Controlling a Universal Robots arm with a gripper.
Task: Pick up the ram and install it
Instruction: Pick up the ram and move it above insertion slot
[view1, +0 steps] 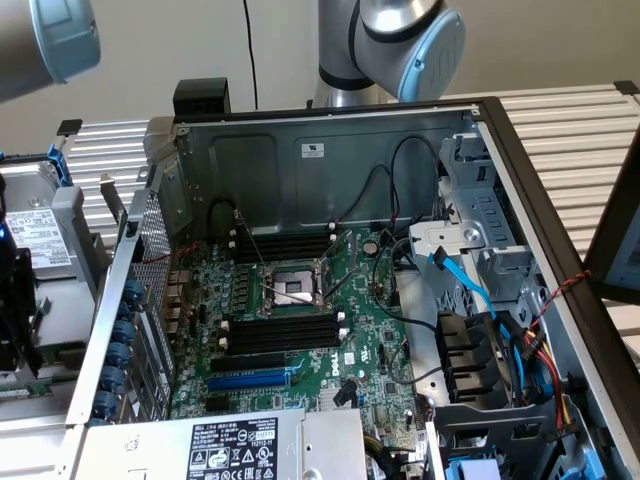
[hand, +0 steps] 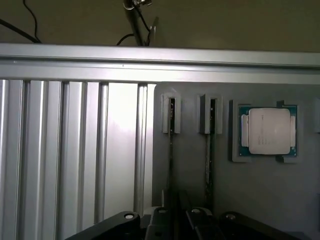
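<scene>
The ram (hand: 171, 145), a thin dark stick seen edge-on, stands in a slot of the matte grey holder (hand: 260, 190), which also seats a square metal-capped processor (hand: 268, 131). The black gripper (hand: 182, 222) hovers near; its opening cannot be told.

On the ribbed aluminium table (view1: 570, 120) lies the open grey metal computer case (view1: 270, 170). Inside it, the square metal processor socket (view1: 288, 290) sits on the green motherboard (view1: 375, 340) between two banks of black memory slots (view1: 282, 245), with the long blue slot (view1: 250, 381) in front and the labelled silver power supply (view1: 235, 445) nearest. On the flat grey tray (hand: 260, 190), a thin dark ram stick (hand: 171, 150) and a second ram stick (hand: 209, 155) stand on edge side by side, with the square silver-lidded processor (hand: 267, 131) beside the second.
</scene>
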